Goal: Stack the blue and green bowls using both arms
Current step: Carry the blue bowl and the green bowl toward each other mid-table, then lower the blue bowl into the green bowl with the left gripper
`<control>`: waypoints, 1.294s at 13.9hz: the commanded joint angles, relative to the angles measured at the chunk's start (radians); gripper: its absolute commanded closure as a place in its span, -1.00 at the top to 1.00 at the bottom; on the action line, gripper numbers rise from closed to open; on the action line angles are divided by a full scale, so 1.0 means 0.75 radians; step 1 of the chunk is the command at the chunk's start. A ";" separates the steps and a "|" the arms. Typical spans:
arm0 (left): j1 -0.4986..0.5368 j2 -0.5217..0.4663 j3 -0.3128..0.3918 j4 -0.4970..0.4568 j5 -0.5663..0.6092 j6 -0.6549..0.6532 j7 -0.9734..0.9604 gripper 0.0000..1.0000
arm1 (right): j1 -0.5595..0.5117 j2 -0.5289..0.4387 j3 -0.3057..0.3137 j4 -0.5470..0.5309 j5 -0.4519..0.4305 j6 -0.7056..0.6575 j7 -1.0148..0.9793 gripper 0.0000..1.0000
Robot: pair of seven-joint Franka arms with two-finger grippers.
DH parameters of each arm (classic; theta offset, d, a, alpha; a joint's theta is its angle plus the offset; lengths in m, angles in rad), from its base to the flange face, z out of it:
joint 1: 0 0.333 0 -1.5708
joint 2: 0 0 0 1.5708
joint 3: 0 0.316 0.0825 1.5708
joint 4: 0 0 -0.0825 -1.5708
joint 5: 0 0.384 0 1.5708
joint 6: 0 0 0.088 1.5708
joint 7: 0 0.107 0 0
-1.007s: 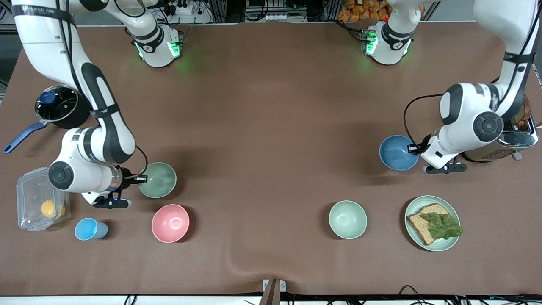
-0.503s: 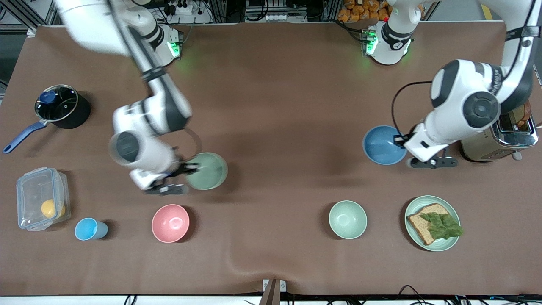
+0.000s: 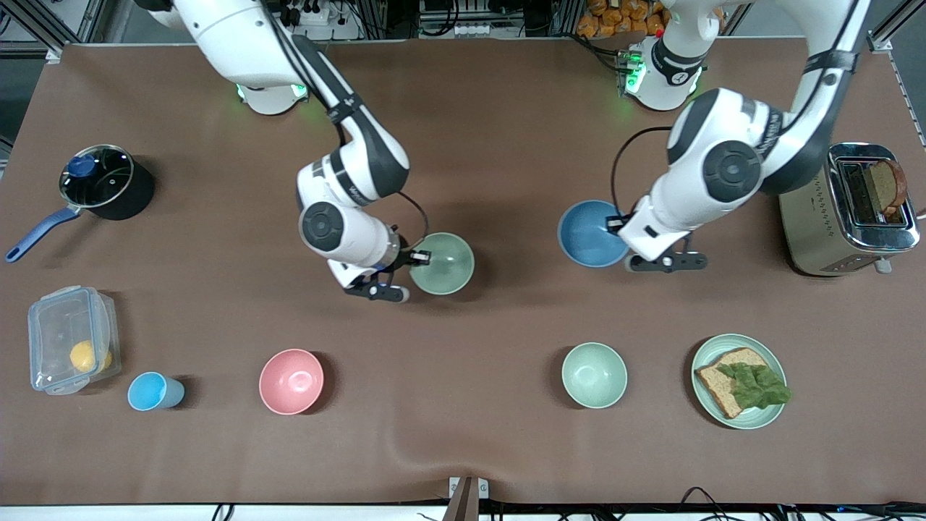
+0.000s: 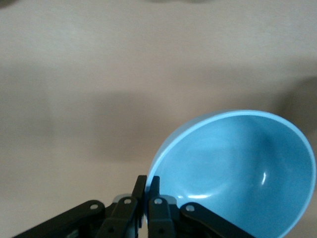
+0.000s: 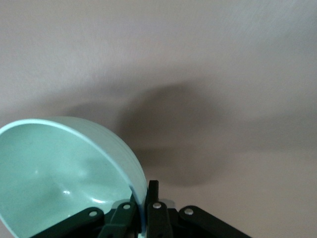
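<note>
Left gripper (image 3: 621, 221): fingers clamped on the rim of the round matte blue bowl (image 3: 592, 233), held above the brown surface (image 3: 506, 145).
Right gripper (image 3: 422, 255): fingers pinching the round sage-green bowl's (image 3: 443, 263) rim, also aloft.
Gap: blue bowl higher, well apart, open surface between.

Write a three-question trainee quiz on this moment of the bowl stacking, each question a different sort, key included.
1. True or false: the right gripper grips the green bowl by its rim.
2. What does the left gripper hold? A) pink bowl B) blue bowl C) plate
3. Fill in: the toaster has a slice of ____ in its slot.

Key: 1 true; 2 B; 3 bread.
</note>
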 commanded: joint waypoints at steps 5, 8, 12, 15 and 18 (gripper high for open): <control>-0.169 0.153 -0.003 0.054 -0.020 0.118 -0.206 -1.00 | 0.059 0.067 -0.024 0.004 0.041 0.103 0.203 1.00; -0.214 0.215 -0.003 0.095 -0.020 0.189 -0.283 -1.00 | -0.031 -0.037 -0.032 0.008 0.041 -0.035 0.287 1.00; -0.351 0.417 0.003 0.332 0.003 0.196 -0.455 -1.00 | -0.158 -0.099 -0.030 0.016 0.043 -0.138 0.418 1.00; -0.437 0.505 0.035 0.416 0.060 0.206 -0.516 -1.00 | -0.135 -0.046 -0.030 0.020 0.025 -0.025 0.744 1.00; -0.465 0.522 0.041 0.416 0.070 0.236 -0.531 -1.00 | -0.121 0.034 -0.030 0.029 0.035 0.037 0.888 1.00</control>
